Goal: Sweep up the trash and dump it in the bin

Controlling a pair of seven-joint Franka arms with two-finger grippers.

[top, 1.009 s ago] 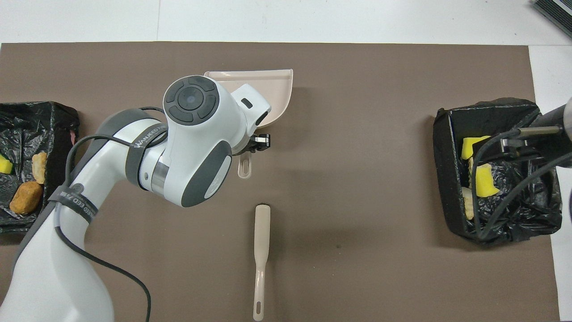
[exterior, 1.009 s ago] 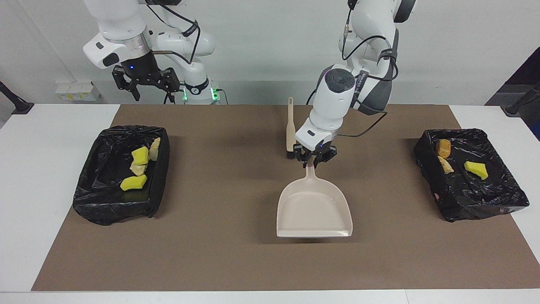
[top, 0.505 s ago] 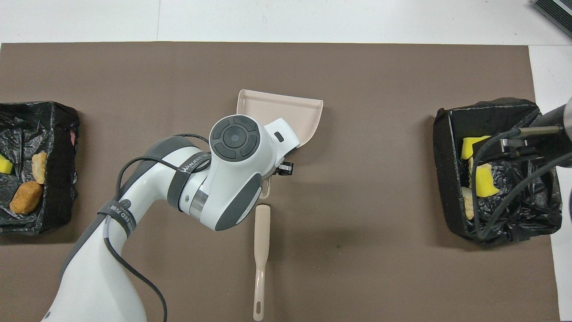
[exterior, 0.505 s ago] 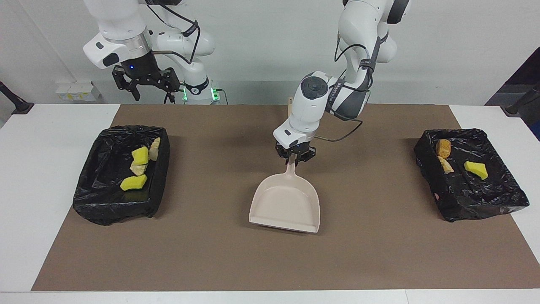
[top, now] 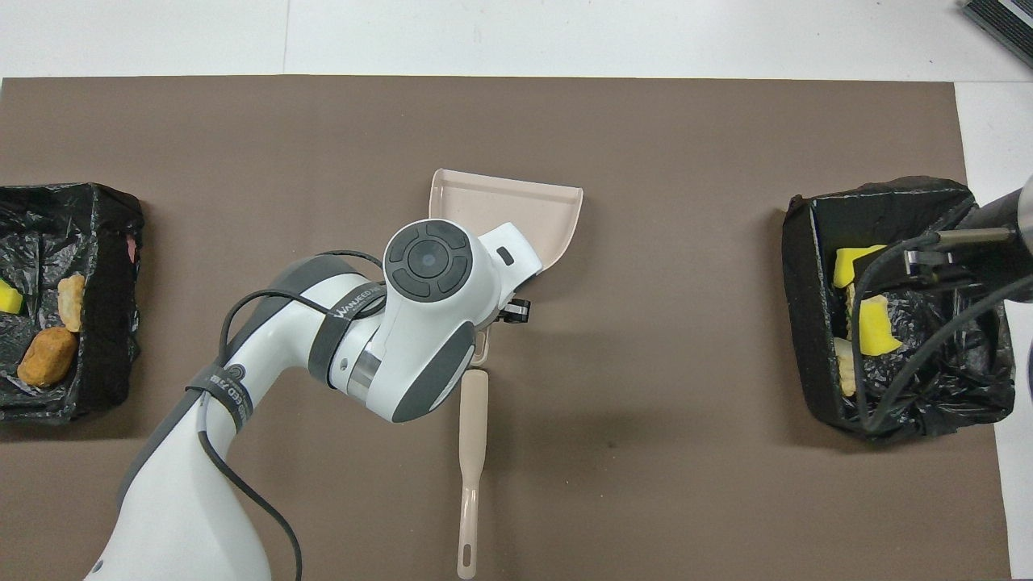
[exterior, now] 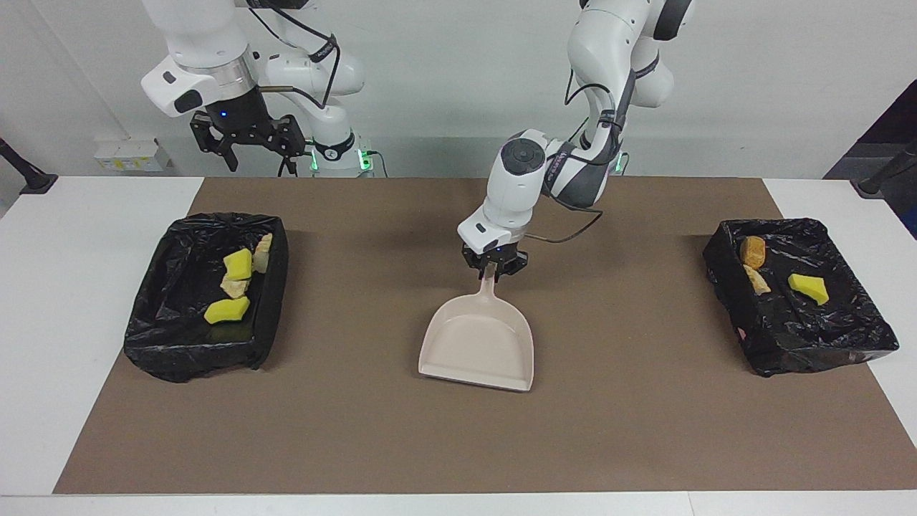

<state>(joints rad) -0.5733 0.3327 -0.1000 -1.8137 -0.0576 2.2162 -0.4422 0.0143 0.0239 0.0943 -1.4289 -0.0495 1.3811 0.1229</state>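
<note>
My left gripper (exterior: 493,269) is shut on the handle of the beige dustpan (exterior: 478,345), which sits low at the middle of the brown mat, mouth facing away from the robots. It is empty. The dustpan (top: 516,206) also shows in the overhead view. The beige brush (top: 472,452) lies on the mat nearer the robots. All the trash lies in two black-lined bins. Several yellow and tan scraps (exterior: 236,265) are in the bin (exterior: 154,337) at the right arm's end. An orange-brown lump (exterior: 752,251), a tan chunk (exterior: 756,280) and a yellow sponge bit (exterior: 808,288) are in the bin (exterior: 817,358) at the left arm's end. My right gripper (exterior: 247,147) waits open, in the air.
The brown mat (exterior: 645,430) covers most of the white table (exterior: 64,358). The left arm's wrist hides the dustpan's handle in the overhead view. The right arm's cables (top: 912,323) hang over the bin at its end in that view.
My left gripper has carried the dustpan toward the right arm's end of the mat and turned it slightly. The right arm, brush and trash have not moved.
</note>
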